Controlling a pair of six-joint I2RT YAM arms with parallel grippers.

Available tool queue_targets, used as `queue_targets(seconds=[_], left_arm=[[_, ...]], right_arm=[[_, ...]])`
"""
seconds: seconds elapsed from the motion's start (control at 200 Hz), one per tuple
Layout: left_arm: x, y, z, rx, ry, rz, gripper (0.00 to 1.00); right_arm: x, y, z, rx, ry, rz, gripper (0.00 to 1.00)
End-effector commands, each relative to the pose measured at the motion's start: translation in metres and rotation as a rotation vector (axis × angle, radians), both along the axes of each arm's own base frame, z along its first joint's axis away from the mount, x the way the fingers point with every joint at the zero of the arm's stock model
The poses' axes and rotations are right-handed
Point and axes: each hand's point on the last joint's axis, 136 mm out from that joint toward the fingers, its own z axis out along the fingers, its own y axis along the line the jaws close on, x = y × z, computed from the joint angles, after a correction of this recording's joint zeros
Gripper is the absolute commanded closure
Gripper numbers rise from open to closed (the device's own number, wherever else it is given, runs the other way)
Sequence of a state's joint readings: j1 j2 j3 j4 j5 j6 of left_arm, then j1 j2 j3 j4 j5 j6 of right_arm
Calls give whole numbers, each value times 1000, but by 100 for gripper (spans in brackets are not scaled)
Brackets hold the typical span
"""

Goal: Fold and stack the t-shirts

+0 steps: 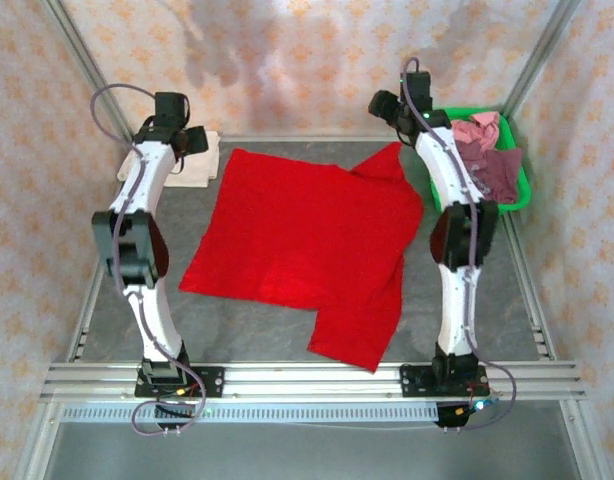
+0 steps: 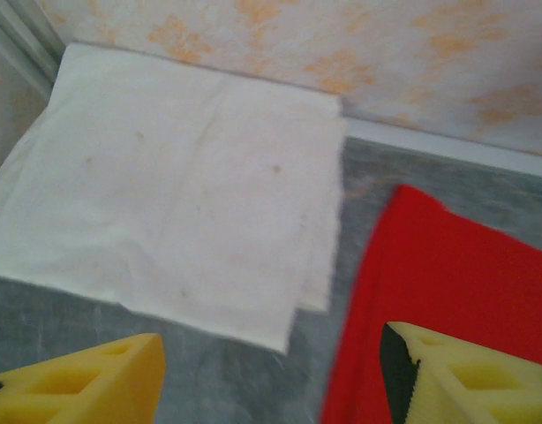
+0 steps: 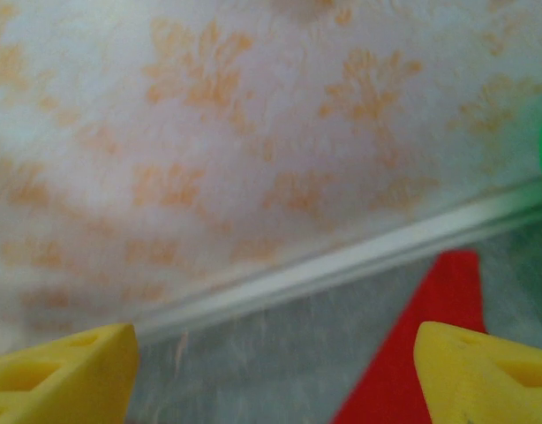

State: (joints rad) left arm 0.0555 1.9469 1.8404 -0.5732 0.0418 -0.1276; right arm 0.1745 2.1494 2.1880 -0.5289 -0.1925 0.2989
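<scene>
The grey desk [image 1: 237, 335] carries the red t-shirt [image 1: 302, 240], spread flat between the two arms. Its far-left corner lies just beside the left gripper [image 2: 271, 343], and its far-right sleeve tip lies just below the right gripper [image 3: 275, 340]. The green basket [image 1: 524, 190], to the right of the right gripper, holds the maroon t-shirt [image 1: 495, 172] and the pink t-shirt [image 1: 484, 124]; the folded cream-white t-shirt [image 2: 174, 194] lies directly ahead of the left gripper, separated from the red one by a strip of desk. Both grippers have their jaws wide apart and hold nothing.
</scene>
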Motion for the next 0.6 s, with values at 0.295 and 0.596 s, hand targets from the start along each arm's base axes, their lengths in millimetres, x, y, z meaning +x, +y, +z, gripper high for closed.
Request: queue_targets(seconds=[0.295,0.596], left_arm=[[-88,-75,-121,-202,231,-105,42],[-105,-70,-176,-298,372,21,43]], right_arm=[[-157,-11,-118,-199,359,-102,92],[-149,-21,-194,-270,528,-136,92]])
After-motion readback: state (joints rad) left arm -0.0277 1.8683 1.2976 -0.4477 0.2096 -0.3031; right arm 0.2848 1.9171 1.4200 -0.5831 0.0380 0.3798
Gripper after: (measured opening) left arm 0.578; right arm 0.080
